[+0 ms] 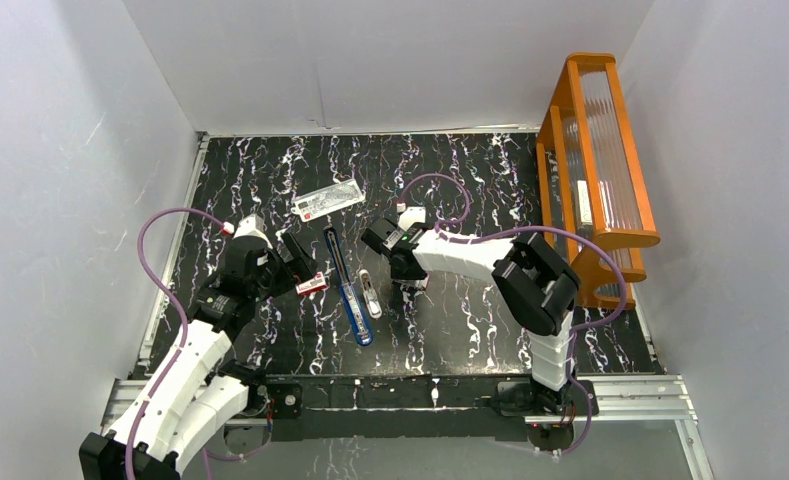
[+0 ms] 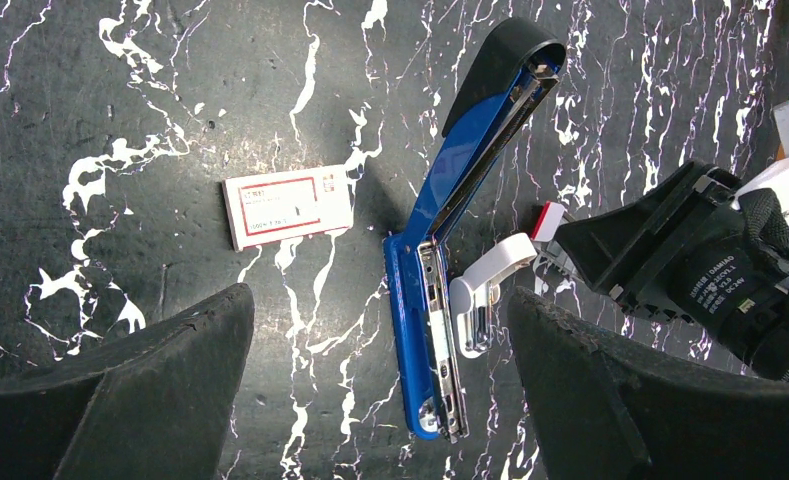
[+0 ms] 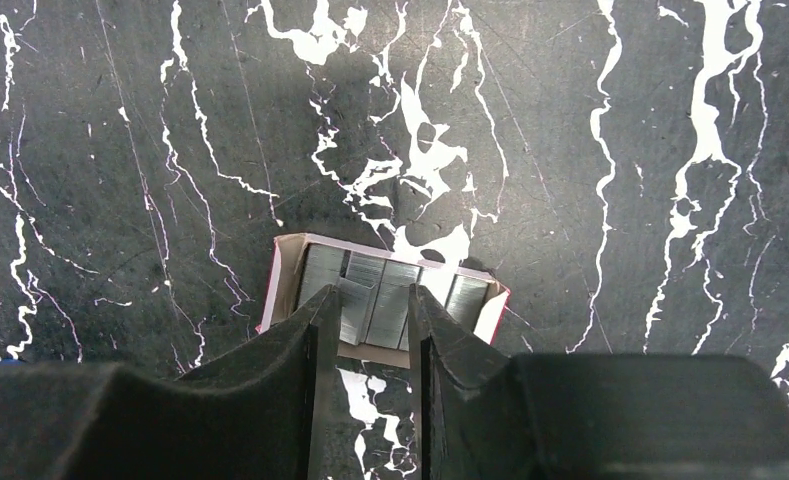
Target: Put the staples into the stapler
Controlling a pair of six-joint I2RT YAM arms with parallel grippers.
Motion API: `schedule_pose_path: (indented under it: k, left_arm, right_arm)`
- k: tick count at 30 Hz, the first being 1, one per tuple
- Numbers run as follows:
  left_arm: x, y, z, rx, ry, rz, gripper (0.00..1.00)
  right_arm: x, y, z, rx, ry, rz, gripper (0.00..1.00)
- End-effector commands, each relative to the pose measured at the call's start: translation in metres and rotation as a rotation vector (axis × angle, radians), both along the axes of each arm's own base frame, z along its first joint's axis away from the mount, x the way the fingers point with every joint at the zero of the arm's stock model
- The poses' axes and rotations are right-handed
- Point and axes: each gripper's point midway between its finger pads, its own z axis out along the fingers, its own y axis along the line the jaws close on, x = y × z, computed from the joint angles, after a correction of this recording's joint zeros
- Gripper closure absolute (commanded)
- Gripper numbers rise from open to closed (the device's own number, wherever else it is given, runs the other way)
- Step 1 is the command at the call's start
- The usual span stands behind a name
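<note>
Our left gripper spreads wide above the black marbled table, the opened stapler beneath. Beyond, our right gripper narrowly straddles the staples in their tray; whether it grips, we cannot tell. White walls surround.

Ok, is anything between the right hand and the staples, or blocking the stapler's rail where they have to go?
Nothing visible. The right hand has its tips down at the staples in the uncovered tray. The stapler lies swung open with its rail exposed. A white piece lies beside it, not across.
</note>
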Motion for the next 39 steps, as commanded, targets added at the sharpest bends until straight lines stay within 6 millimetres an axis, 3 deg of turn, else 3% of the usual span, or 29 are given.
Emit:
schedule_pose_path:
  k: [1, 17, 30, 39]
  left_arm:
    - [0.0, 0.002, 0.0, 0.012, -0.012, 0.002, 0.06]
    - [0.0, 0.003, 0.0, 0.014, -0.011, 0.002, 0.06]
    - [0.0, 0.003, 0.0, 0.018, -0.012, 0.002, 0.06]
    - [0.0, 0.003, 0.0, 0.017, -0.011, 0.001, 0.06]
  right_arm:
    - [0.013, 0.018, 0.013, 0.066, -0.04, -0.01, 0.6]
    - [0.01, 0.015, 0.006, 0.065, -0.013, -0.022, 0.6]
    - [0.004, 0.012, -0.006, 0.109, 0.038, -0.03, 0.72]
    - [0.007, 0.013, 0.011, 0.15, -0.001, -0.025, 0.78]
